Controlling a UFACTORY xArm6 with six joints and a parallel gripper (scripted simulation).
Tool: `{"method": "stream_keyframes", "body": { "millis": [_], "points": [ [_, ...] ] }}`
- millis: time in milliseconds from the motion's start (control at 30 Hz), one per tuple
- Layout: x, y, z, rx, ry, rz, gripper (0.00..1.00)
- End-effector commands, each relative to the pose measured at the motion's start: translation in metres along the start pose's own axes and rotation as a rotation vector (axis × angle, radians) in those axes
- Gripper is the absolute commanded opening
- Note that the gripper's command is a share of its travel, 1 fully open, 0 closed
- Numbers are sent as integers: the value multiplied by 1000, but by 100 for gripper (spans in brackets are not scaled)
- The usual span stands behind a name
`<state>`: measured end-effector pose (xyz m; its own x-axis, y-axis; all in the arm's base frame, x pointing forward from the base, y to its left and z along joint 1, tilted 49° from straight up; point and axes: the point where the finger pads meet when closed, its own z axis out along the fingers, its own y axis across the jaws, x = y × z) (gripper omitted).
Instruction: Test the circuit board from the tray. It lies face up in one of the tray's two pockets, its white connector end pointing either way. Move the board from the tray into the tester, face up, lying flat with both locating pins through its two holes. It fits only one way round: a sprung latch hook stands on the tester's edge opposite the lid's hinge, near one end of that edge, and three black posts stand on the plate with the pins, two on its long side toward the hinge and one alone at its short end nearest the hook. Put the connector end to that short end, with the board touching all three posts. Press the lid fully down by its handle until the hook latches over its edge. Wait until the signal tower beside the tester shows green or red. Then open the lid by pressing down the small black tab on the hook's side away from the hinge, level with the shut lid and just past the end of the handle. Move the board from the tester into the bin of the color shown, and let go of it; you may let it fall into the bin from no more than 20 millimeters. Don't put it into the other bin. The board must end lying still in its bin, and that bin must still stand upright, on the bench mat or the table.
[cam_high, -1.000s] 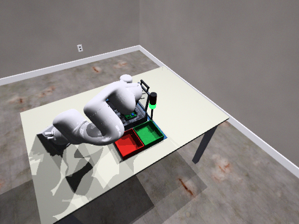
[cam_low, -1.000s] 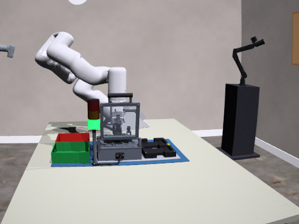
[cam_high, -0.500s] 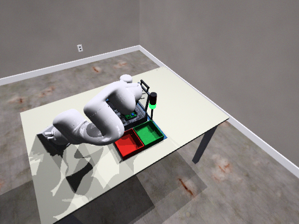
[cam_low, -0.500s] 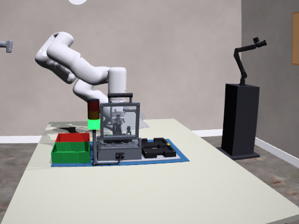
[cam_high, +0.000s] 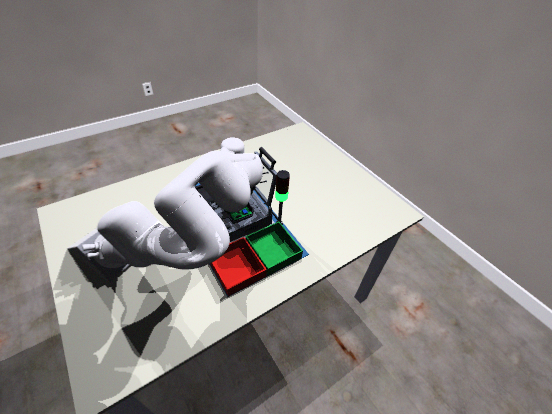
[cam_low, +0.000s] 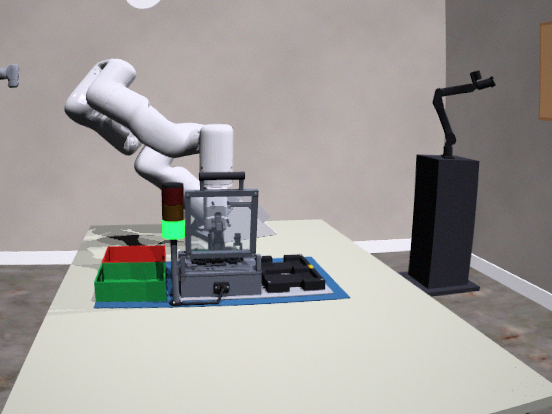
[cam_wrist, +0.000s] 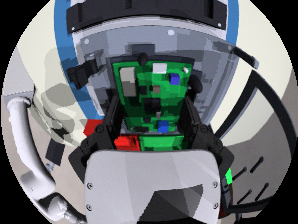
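The lid (cam_low: 221, 220) stands raised over the tester (cam_low: 220, 281), and the tower (cam_low: 173, 229) beside it glows green. The board (cam_wrist: 152, 106) lies face up on the tester's plate. The arm reaches down over it, jaws closed (a dark finger (cam_wrist: 111, 117) on each long side of the board), gripping it. The red bin (cam_high: 238, 265) and green bin (cam_high: 273, 245) sit side by side on the worktop (cam_high: 340, 200).

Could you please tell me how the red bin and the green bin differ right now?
The red bin is red; the green bin matches the signal tower's lit green lamp. The green bin stands right beside the tower, the red bin farther from it. Both are open-topped, upright and side by side, touching.
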<state>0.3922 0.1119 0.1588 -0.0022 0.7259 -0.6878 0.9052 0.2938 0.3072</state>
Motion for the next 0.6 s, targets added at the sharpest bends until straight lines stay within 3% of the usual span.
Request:
{"method": "stream_keyframes", "body": {
  "millis": [0, 567],
  "points": [
    [0, 1, -1, -2, 2, 1, 81],
    [0, 1, -1, -2, 2, 1, 79]
  ]
}}
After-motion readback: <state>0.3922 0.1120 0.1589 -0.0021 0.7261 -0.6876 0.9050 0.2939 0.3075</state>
